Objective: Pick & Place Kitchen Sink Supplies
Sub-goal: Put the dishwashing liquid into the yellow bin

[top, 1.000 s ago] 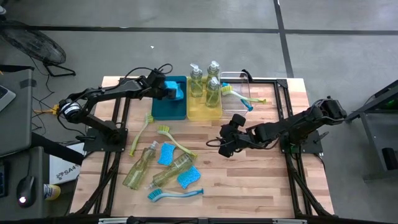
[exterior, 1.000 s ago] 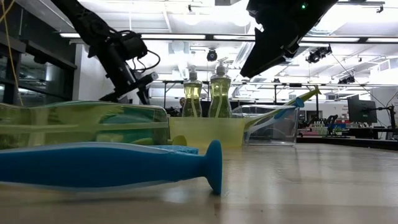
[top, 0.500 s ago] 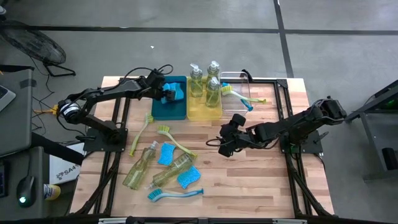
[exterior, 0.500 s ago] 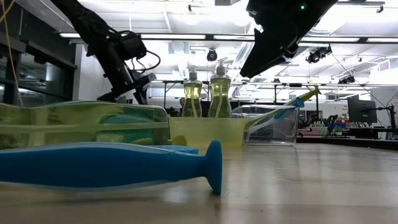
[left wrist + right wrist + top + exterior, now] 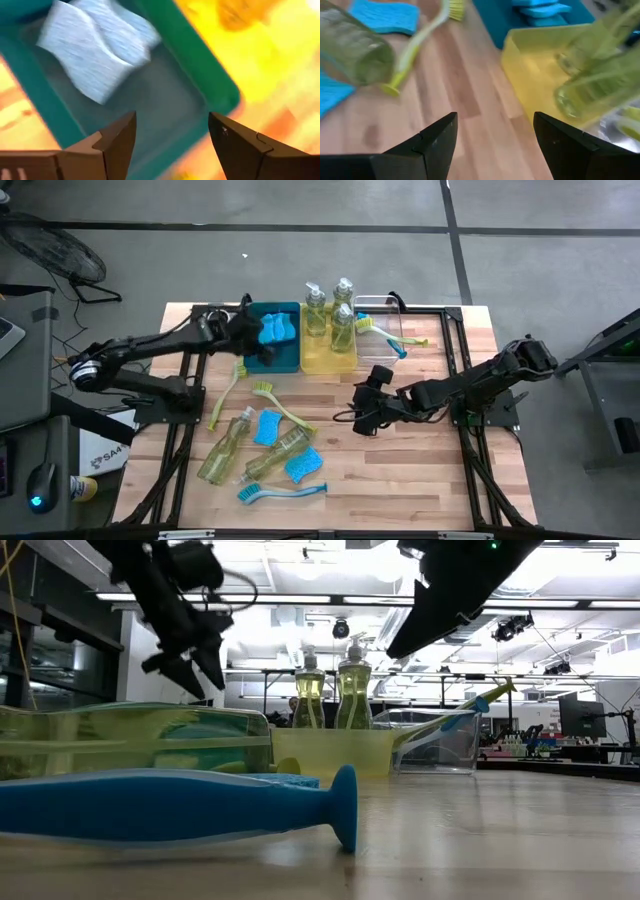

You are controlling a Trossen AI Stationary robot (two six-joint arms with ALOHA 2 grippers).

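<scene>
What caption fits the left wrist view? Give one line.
Left gripper, jaws open and empty, above the teal bin holding a blue sponge.

Overhead looks straight down, low looks level across the table; both share the yellow tray (image 5: 328, 356).

Blurred sponge (image 5: 95, 52) in teal bin (image 5: 200, 80)

Bright-blue sponges (image 5: 278, 328) lie in a teal bin (image 5: 262, 358); beside it, the soap bottles' (image 5: 341, 328) bin (image 5: 322, 361) is yellow; the desk (image 5: 400, 470) is pale striped wood.
</scene>
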